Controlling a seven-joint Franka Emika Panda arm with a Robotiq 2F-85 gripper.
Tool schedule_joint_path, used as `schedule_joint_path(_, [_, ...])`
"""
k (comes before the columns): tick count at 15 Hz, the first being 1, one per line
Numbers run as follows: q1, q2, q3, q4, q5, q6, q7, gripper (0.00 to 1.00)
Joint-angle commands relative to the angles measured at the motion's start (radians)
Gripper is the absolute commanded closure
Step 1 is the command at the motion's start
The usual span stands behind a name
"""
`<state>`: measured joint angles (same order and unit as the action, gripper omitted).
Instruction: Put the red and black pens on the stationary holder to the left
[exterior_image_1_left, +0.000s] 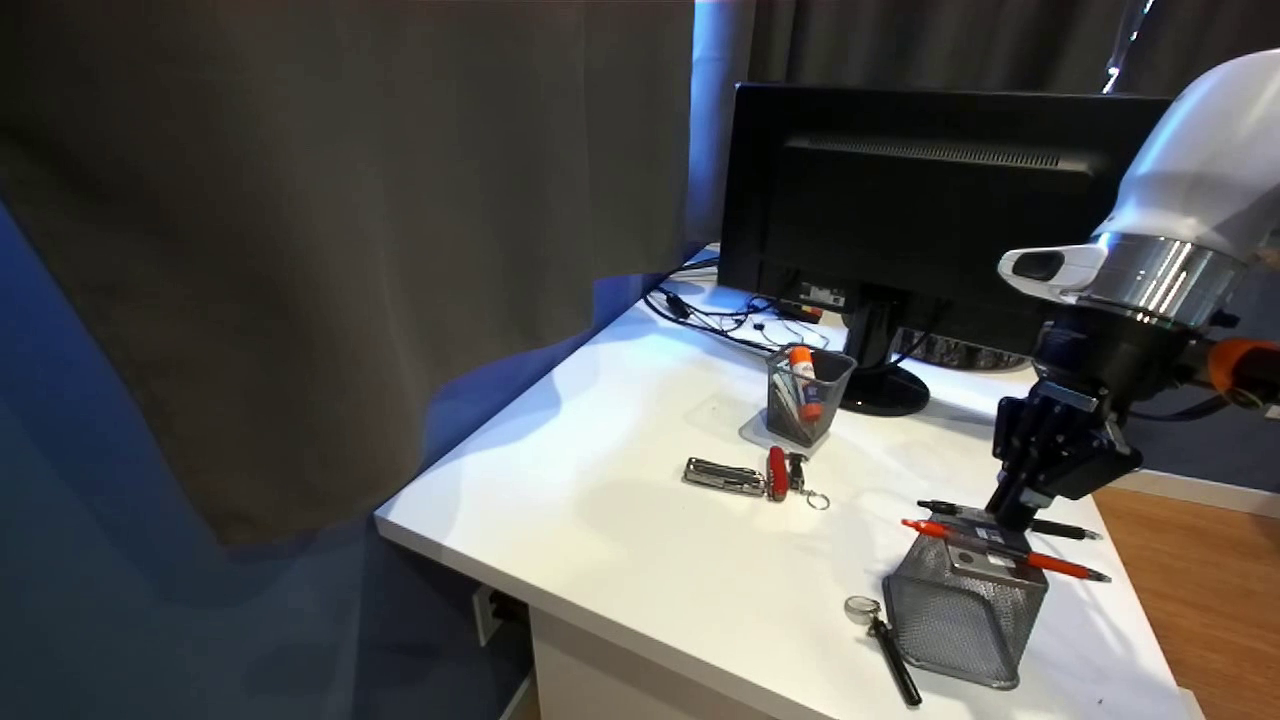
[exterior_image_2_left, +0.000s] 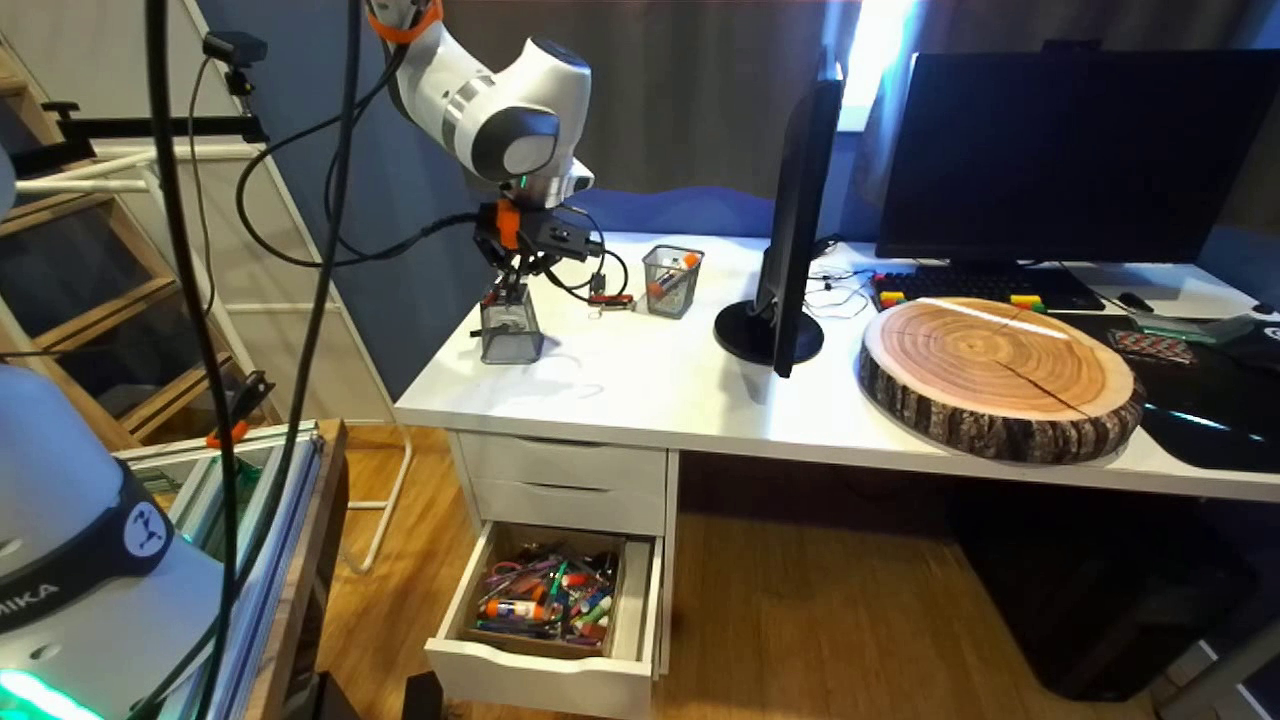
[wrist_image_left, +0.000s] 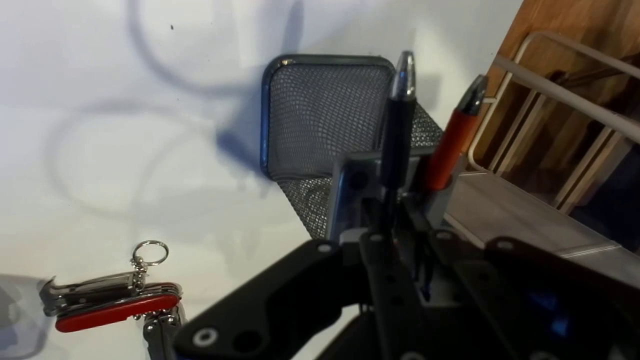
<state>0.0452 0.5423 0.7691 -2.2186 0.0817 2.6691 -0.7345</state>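
The gray wire-mesh holder (exterior_image_1_left: 955, 630) stands at the near corner of the white desk, its wider rim low; it also shows in an exterior view (exterior_image_2_left: 512, 345) and in the wrist view (wrist_image_left: 325, 115). A flat gray metal piece (wrist_image_left: 345, 175) is at its upper end. The red pen (exterior_image_1_left: 1065, 567) lies across that end, and in the wrist view its red barrel (wrist_image_left: 450, 145) is just outside my right finger. The black pen (wrist_image_left: 398, 132) runs beside it, between my fingertips. My gripper (wrist_image_left: 392, 210) is nearly closed and looks shut on the black pen; its middle is hidden by the fingers.
A black-handled thing with a clear round end (exterior_image_1_left: 893, 660) lies beside the holder. A red pocketknife and silver tools (exterior_image_1_left: 775, 475) lie beyond it. Another mesh cup (exterior_image_1_left: 800, 410) holds an orange-capped glue stick. A monitor (exterior_image_1_left: 930, 200) stands behind. A drawer (exterior_image_2_left: 550, 670) is open below.
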Motion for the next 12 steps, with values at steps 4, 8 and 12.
schedule_joint_path(4, [0.025,-0.011,-0.021,-0.001,0.010,0.014,0.055,0.97])
schedule_joint_path(8, [0.028,-0.006,-0.023,0.004,0.006,0.008,0.061,0.97])
schedule_joint_path(12, [0.034,-0.003,-0.024,0.007,0.005,0.006,0.061,0.97])
